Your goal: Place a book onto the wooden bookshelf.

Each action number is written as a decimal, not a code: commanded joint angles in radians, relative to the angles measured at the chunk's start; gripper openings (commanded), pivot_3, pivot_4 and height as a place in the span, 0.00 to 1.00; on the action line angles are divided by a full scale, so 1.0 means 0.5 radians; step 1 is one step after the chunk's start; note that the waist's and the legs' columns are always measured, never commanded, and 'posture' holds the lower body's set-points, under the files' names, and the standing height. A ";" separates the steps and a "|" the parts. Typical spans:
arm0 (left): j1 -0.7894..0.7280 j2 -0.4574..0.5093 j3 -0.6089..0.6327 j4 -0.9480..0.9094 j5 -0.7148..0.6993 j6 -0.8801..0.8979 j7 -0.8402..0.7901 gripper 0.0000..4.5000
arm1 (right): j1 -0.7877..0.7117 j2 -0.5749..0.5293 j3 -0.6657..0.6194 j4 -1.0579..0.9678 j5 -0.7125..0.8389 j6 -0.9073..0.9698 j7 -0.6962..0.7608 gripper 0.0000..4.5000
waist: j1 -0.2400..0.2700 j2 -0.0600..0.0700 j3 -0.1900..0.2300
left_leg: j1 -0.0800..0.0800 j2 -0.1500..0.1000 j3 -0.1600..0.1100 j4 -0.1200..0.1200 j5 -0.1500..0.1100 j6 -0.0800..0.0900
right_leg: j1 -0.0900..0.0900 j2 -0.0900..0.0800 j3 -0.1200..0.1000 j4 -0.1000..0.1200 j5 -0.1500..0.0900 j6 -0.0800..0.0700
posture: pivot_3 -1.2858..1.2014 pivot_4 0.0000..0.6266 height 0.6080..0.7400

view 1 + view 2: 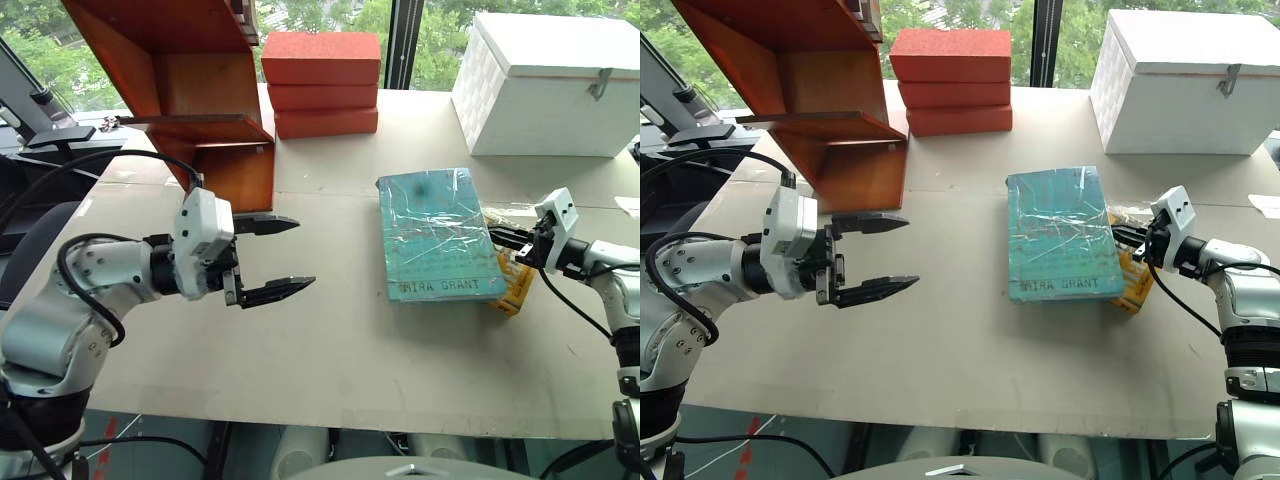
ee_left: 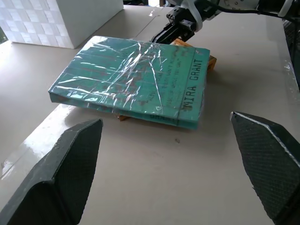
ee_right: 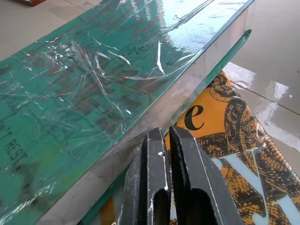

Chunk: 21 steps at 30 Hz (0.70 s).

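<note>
The teal-green book (image 1: 435, 232), in shiny wrap and lettered "MIRA GRANT", lies flat on the table (image 1: 330, 350). Its right side rests on a smaller yellow-orange book (image 1: 513, 287). My right gripper (image 1: 496, 237) is shut with nothing between its fingers. In the right wrist view its tips (image 3: 162, 131) sit against the teal book's page edge (image 3: 154, 112), just above the orange cover (image 3: 234, 154). My left gripper (image 1: 305, 254) hangs open above the table, well to the left of the book and pointing at it. The wooden bookshelf (image 1: 190, 90) stands at the back left.
A stack of orange-red bricks (image 1: 320, 85) sits beside the shelf at the back. A white box (image 1: 550, 85) stands at the back right. Bare tabletop lies between my left gripper and the book. The table's front edge (image 1: 330, 425) is close.
</note>
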 commanded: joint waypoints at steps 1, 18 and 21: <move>-0.025 -0.082 -0.057 -0.008 -0.013 0.042 0.102 1.00 | 0.014 -0.044 -0.066 -0.052 -0.012 -0.101 -0.045 0.01 | 0.004 0.000 0.000 | 0.000 0.000 0.000 0.000 0.000 0.000 | 0.000 0.000 0.000 0.000 0.000 0.000 | 0.52 0.24 1.00; -0.561 -1.090 -0.494 0.787 -0.115 1.129 0.979 1.00 | 1.201 -0.445 -1.117 -1.652 0.911 0.631 0.070 0.97 | 0.062 -0.001 -0.001 | -0.001 -0.004 -0.015 0.009 -0.005 0.010 | 0.009 0.001 -0.013 0.002 0.000 0.001 | 0.52 0.24 1.00; -0.676 -1.236 -0.468 0.948 -0.173 1.233 0.965 1.00 | 1.388 -0.420 -1.360 -1.815 1.057 0.758 0.020 0.97 | 0.055 -0.003 -0.001 | -0.001 -0.005 -0.016 0.010 -0.005 0.010 | 0.010 0.005 -0.013 0.003 0.000 0.001 | 0.52 0.24 1.00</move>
